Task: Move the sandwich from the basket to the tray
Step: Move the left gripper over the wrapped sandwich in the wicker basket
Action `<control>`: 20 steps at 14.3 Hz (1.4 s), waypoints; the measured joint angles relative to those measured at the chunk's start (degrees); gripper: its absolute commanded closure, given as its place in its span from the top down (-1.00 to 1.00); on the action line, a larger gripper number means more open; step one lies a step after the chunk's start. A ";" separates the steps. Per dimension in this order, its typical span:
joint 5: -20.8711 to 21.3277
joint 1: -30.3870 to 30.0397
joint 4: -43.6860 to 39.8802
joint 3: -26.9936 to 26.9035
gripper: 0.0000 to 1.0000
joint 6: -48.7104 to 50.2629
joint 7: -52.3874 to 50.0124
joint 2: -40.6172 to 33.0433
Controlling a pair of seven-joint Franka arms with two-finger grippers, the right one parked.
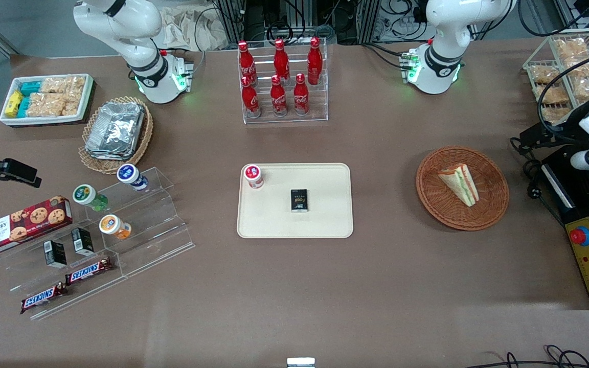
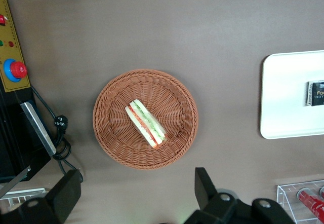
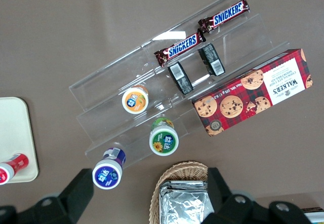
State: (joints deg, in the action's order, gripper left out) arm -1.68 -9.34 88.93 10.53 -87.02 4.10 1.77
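Brown table (image 1: 386, 286): tray (image 1: 325, 225) at centre; basket (image 1: 489, 209) toward the working arm's end; gripper (image 2: 136, 193) above the basket, fingers spread.

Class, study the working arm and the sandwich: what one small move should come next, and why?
Probably lower the hand straight down toward the sandwich. The sandwich lies in the basket, untouched, and the wrist view shows the open hand high above it. The tray holds only a small bottle and a black box, so room waits there.
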 measured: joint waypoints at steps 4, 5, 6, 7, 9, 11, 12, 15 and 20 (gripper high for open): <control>0.34 0.00 -0.03 0.19 1.00 0.38 -0.24 0.38; 0.49 0.00 -0.02 0.21 1.00 0.53 -1.00 0.67; 0.57 0.00 0.10 0.21 1.00 0.80 -2.86 0.98; 0.64 -0.01 0.58 0.20 1.00 0.90 -5.94 1.19; 0.89 -0.07 3.04 0.13 1.00 -0.15 -11.87 1.30; 1.08 -0.42 7.59 -0.14 1.00 -5.17 -14.17 0.72; 1.11 -1.06 10.54 -0.23 1.00 -7.97 -14.55 0.08; 1.11 -3.24 21.60 -0.40 1.00 -18.05 -14.66 -3.56; 1.10 -3.87 36.00 -0.26 1.00 -32.44 -24.11 -6.70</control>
State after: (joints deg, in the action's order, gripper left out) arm -0.57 -13.21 124.92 10.27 -119.46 -20.01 -4.93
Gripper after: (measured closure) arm 0.000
